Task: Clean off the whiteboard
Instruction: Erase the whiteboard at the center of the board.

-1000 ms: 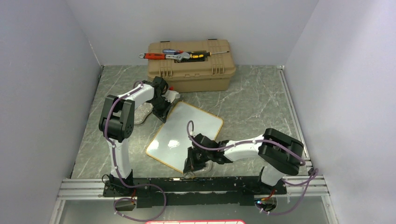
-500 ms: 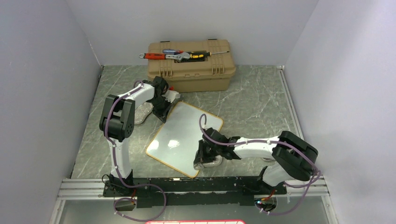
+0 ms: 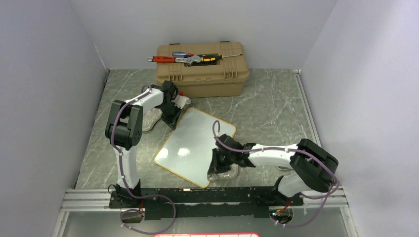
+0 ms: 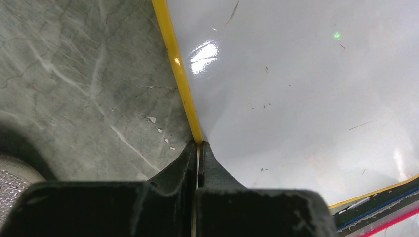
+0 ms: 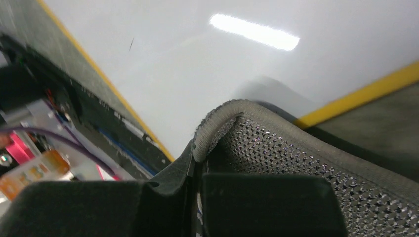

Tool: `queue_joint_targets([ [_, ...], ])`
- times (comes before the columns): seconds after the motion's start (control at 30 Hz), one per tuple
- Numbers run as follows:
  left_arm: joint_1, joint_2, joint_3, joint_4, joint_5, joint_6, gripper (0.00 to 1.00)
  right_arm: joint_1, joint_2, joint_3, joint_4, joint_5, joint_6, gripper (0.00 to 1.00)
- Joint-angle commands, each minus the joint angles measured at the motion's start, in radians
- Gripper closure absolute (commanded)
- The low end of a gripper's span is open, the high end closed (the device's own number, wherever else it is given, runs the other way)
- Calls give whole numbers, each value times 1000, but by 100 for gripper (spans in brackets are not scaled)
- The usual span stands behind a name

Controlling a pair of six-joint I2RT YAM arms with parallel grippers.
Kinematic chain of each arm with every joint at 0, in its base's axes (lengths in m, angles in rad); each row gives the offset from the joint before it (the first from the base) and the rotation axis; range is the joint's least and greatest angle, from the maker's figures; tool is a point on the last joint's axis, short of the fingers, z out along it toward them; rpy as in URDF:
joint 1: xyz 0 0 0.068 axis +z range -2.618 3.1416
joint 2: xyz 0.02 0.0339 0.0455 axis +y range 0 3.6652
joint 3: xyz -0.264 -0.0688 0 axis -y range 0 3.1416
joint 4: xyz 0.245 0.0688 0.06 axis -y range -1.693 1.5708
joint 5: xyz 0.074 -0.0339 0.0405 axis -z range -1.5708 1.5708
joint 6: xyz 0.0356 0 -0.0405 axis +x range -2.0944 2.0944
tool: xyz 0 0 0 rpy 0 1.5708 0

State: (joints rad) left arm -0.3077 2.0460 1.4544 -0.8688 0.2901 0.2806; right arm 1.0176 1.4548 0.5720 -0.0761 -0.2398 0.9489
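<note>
Standing at the top centre of the overhead view, a tan toolbox (image 3: pixel 201 74) carries an orange-handled wrench (image 3: pixel 177 59) and other hand tools on its lid, right behind the work area. A grey pad (image 3: pixel 152 118) lies on the marble table (image 3: pixel 276 108) just beside the left arm, left of centre. A black rail (image 3: pixel 197 195) runs along the bottom of the frame. The whiteboard (image 3: pixel 192 143) lies flat on the table at centre frame, turned diagonally, between toolbox and rail. The left claw (image 4: pixel 198 148) sits at the board's upper left edge, fingers pressed together and pinching the yellow rim. The right claw (image 5: pixel 197 158) is at the board's lower right corner, clamped on a fold of grey mesh cloth (image 5: pixel 306 168) that lies across the rim just beside that corner. The board's face is glossy white with bright light reflections; the left wrist view shows faint dark specks and a few hairline strokes on it.
</note>
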Motion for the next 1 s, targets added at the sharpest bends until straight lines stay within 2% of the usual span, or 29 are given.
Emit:
queue_joint_targets([
  [0.0,-59,117,-83,-11,52,23,97,-179,21,-28,-217,161,-148,100],
  [0.07,-59,119,-79,-13,55,21,97,-231,24,-14,-197,164,-158,100],
  [0.17,-59,117,-76,-16,58,20,97,-209,65,26,-162,130,-144,100],
  [0.33,-59,110,-82,-19,62,26,97,32,219,139,-96,80,-47,100],
  [0.43,-59,109,-90,-18,65,29,97,113,298,182,-5,21,6,100],
  [0.57,-59,106,-93,-20,63,33,97,77,323,173,-5,33,0,100],
  [0.7,-55,99,-93,-21,63,37,97,-131,194,37,-22,113,-29,100],
  [0.77,-54,98,-95,-21,66,38,97,-167,130,-5,-36,142,-43,100],
  [0.87,-53,99,-100,-18,67,41,97,-98,155,32,-72,148,-38,100],
  [0.97,-53,104,-98,-17,72,41,97,14,295,150,-65,116,-2,100],
])
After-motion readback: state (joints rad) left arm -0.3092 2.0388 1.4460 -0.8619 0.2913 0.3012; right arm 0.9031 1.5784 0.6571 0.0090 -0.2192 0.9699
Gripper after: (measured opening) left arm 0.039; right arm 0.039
